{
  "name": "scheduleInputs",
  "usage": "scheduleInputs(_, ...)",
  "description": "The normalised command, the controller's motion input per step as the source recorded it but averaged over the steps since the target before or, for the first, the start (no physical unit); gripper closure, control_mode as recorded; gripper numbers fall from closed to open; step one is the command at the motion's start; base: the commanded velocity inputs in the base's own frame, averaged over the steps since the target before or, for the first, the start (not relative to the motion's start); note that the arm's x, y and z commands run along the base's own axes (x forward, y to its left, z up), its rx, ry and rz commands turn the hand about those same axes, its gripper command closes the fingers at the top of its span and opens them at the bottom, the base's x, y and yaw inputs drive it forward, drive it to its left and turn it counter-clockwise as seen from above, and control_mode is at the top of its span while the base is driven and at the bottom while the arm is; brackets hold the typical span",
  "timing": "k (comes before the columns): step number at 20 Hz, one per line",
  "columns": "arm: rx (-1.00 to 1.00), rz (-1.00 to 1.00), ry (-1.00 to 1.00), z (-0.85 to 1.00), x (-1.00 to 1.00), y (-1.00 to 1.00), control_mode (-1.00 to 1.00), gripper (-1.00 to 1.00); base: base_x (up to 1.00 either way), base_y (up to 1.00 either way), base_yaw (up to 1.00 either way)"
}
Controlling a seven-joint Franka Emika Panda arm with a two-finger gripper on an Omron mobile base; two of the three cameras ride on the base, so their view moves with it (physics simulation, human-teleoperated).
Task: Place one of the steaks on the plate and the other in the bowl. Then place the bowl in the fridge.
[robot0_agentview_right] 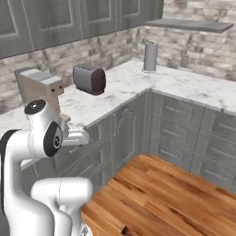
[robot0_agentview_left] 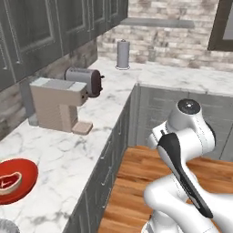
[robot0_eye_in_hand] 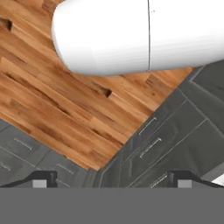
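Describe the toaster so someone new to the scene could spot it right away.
Start at the white marble counter under the grey wall cupboards. Past the boxy beige coffee machine, against the stone wall, stands the toaster. It is a rounded silver body with a dark end panel, unlike the tall grey cylinder in the corner.

A home kitchen (rendered): marble tabletop (robot0_agentview_left: pixel 68 150), grey panelled cupboards (robot0_agentview_right: pixel 179 124), brick backsplash (robot0_agentview_left: pixel 182 41), toaster (robot0_agentview_right: pixel 90 78), coffee machine (robot0_agentview_left: pixel 59 102), wood floor (robot0_agentview_right: pixel 161 198).

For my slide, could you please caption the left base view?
Steak on red plate on marble counter, beside coffee machine and toaster.
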Motion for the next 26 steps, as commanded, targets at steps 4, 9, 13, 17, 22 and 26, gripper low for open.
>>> scheduleInputs(4, 0.0, 0.0, 0.0, 0.0, 0.0, 0.0, 1.0, -1.0, -0.22, 0.0, -0.49)
scheduleInputs(9, 0.0, 0.0, 0.0, 0.0, 0.0, 0.0, 1.0, -1.0, -0.23, 0.0, -0.48)
scheduleInputs(13, 0.0, 0.0, 0.0, 0.0, 0.0, 0.0, 1.0, -1.0, -0.05, 0.0, -0.48)
scheduleInputs(17, 0.0, 0.0, 0.0, 0.0, 0.0, 0.0, 1.0, -1.0, 0.0, 0.0, -0.46)
scheduleInputs(22, 0.0, 0.0, 0.0, 0.0, 0.0, 0.0, 1.0, -1.0, 0.0, 0.0, -0.43)
scheduleInputs(26, 0.0, 0.0, 0.0, 0.0, 0.0, 0.0, 1.0, -1.0, 0.0, 0.0, -0.39)
